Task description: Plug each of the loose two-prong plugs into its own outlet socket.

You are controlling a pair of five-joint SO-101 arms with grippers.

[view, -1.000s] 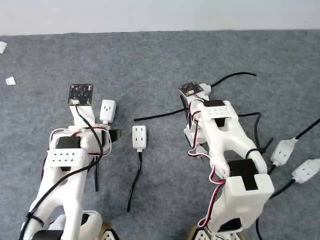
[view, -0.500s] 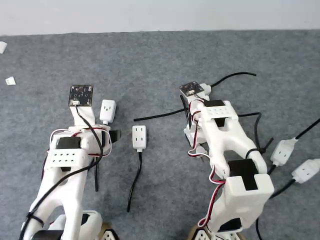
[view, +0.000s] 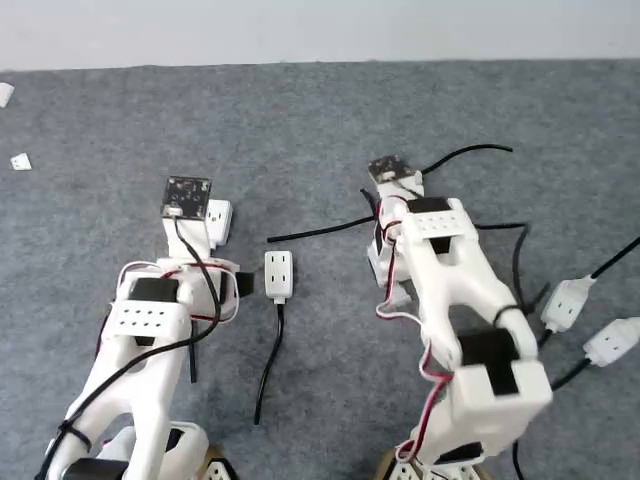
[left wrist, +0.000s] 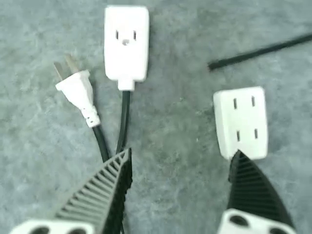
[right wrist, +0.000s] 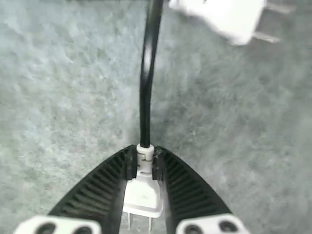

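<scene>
Clamping a white two-prong plug (right wrist: 143,187) in closed jaws, the right gripper (right wrist: 144,153) hangs above the carpet (right wrist: 63,83), while the open-jawed left gripper (left wrist: 183,155) hangs over a loose plug (left wrist: 75,90) lying just beside an outlet socket (left wrist: 126,41); no plug appears seated yet.

bright, even, diffuse light from above; soft faint shadows under arms (view: 450,270) on grey carpet (view: 300,120).

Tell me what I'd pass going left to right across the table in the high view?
White scraps → left arm → middle socket block → right arm → first corded socket → second corded socket.
</scene>
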